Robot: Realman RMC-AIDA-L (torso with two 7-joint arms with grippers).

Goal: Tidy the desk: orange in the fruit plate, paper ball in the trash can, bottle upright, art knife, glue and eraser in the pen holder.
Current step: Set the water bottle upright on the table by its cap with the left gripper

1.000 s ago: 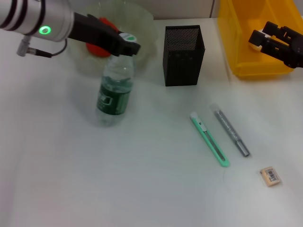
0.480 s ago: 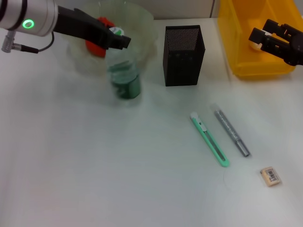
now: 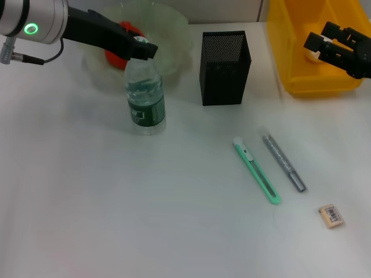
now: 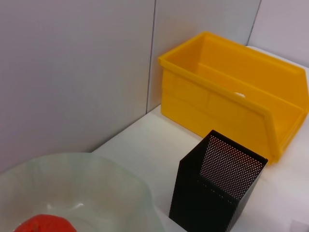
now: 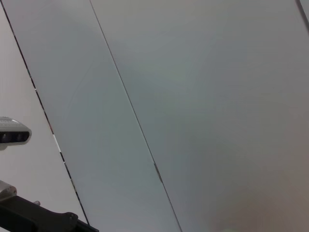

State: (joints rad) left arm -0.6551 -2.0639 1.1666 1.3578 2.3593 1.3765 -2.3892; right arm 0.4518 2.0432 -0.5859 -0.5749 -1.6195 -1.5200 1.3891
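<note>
The small clear plastic bottle (image 3: 145, 95) with a dark green label stands upright, cap up, on the plain white desk (image 3: 116, 202) just before the pale green wavy fruit plate (image 3: 168, 35). The left gripper (image 3: 142, 47) pinches its white cap. Label writing is unreadable.

The right gripper (image 3: 316, 46) hovers over the yellow plastic trash can (image 3: 301, 75), above something white.

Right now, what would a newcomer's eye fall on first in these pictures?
First the yellow trash can at the far right, with the right gripper over it. Next, the bottle upright at the left, the left gripper at its cap, in front of the fruit plate holding the orange. The black pen holder stands mid-desk.
</note>
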